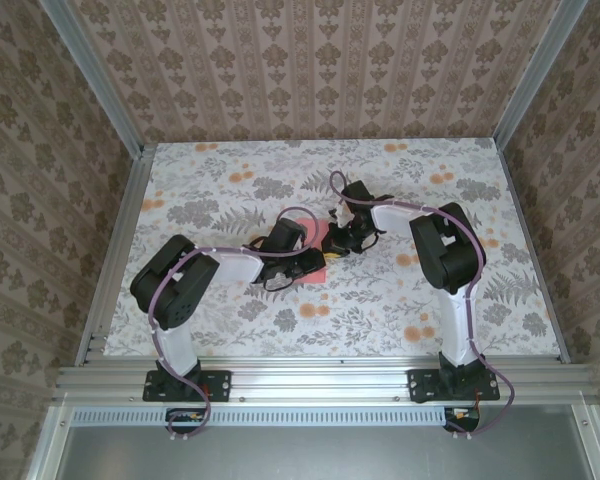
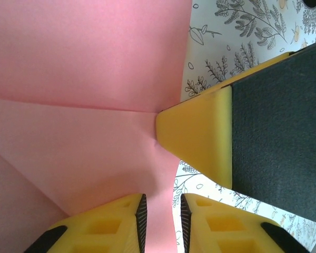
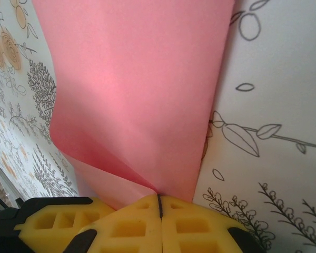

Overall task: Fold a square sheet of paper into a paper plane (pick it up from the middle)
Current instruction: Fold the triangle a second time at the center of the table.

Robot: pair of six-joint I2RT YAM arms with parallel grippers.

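The square sheet of paper (image 1: pixel 318 265) is pink-red and lies mid-table, mostly hidden under both grippers. In the right wrist view the sheet (image 3: pixel 137 89) is folded over, with a layer curling up, and my right gripper (image 3: pixel 159 197) is shut on its folded edge. In the left wrist view the sheet (image 2: pixel 84 63) shows a crease that runs to one of the right gripper's yellow fingers (image 2: pixel 197 134), which meets its edge. My left gripper (image 2: pixel 162 203) stands slightly open, with the sheet's edge in the gap between its pads. From above, the left gripper (image 1: pixel 308 257) and right gripper (image 1: pixel 338 241) meet over the paper.
The table (image 1: pixel 230 200) wears a floral cloth with small orange flower prints. Aluminium rails (image 1: pixel 115 250) border it at left, right and front, and patterned walls rise behind. Both arm bases (image 1: pixel 185 380) sit at the near edge.
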